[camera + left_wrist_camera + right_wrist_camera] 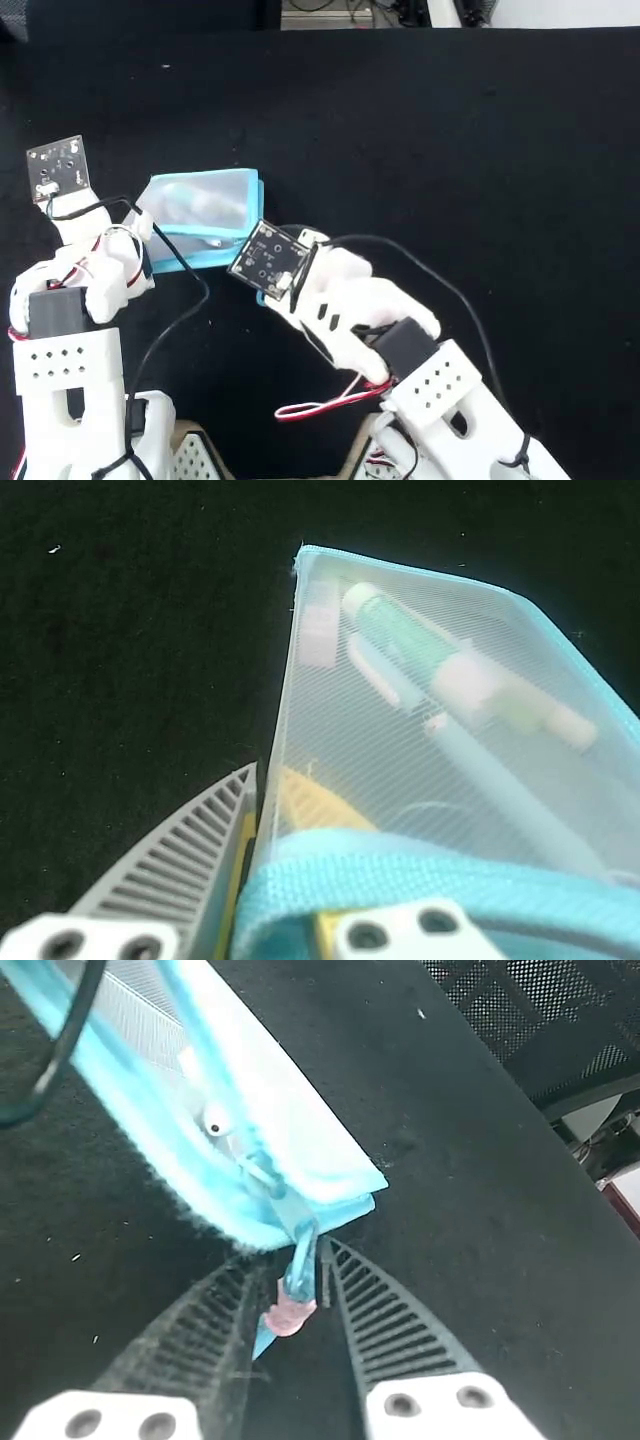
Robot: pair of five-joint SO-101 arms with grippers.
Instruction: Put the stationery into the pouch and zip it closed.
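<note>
Left jaws: closed on the end edge of the translucent mesh pouch with turquoise trim (pixel 420 810), which is pinned between a ribbed grey jaw and a yellow-padded one.
Pouch: held up above the black cloth worktop (pixel 450 150) between the two arms, with the stationery already inside.
Zip pull: a blue strip with a pink tip (pixel 292 1295), hanging off the pouch's trim near a corner.
Right jaws: almost closed, with the zip pull caught in the narrow gap between them.
Step in hand: judged to be zipping. The pull should be drawn straight along the trim while the far end is held taut. How much zip is left open cannot be told.
Counts: one pouch and two arms. Three pieces are made out through the mesh: a small white block (pixel 320 632), a green-and-white stick (pixel 425 655) and a pale blue pen (pixel 500 775). A slim white piece beside the stick may be a fourth.
</note>
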